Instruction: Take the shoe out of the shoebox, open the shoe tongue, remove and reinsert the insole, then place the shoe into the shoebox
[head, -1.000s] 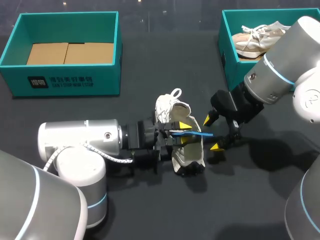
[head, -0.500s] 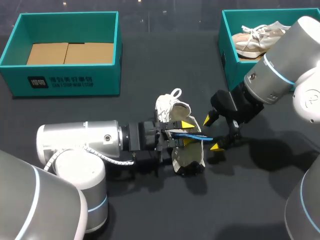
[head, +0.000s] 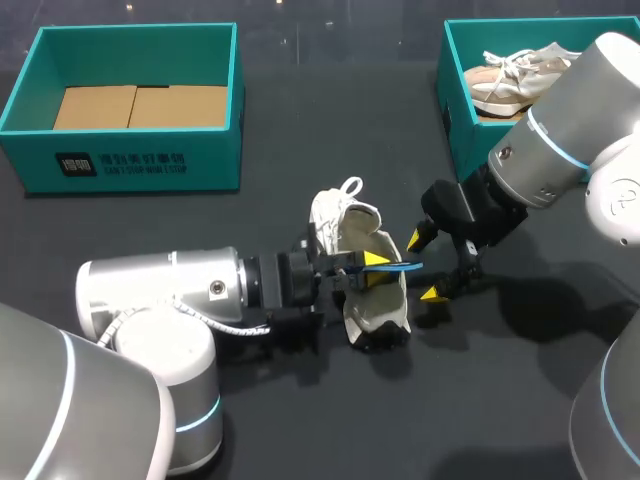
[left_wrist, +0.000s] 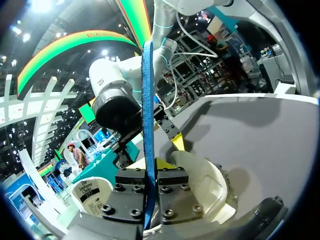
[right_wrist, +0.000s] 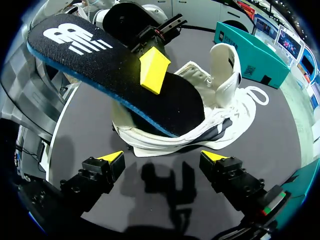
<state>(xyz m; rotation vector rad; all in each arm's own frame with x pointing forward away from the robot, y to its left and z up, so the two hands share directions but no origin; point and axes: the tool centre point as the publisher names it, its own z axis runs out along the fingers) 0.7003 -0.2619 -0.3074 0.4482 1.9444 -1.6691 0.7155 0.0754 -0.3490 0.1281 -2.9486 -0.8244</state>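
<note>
**Insole dips toward the shoe, then lifts level again**

The left arm (head: 165, 290) sinks a little toward the table. Its white link now lies lower and more tilted than a second ago. The left gripper (head: 373, 262), with the blue insole (head: 408, 266) pinched between its fingers, first drops slightly toward the opening of the shoe (head: 378, 305), then rises again. The insole's free end sags over that opening midway, then comes back level. It now shows as a shorter blue line ahead of the yellow tips.
</note>
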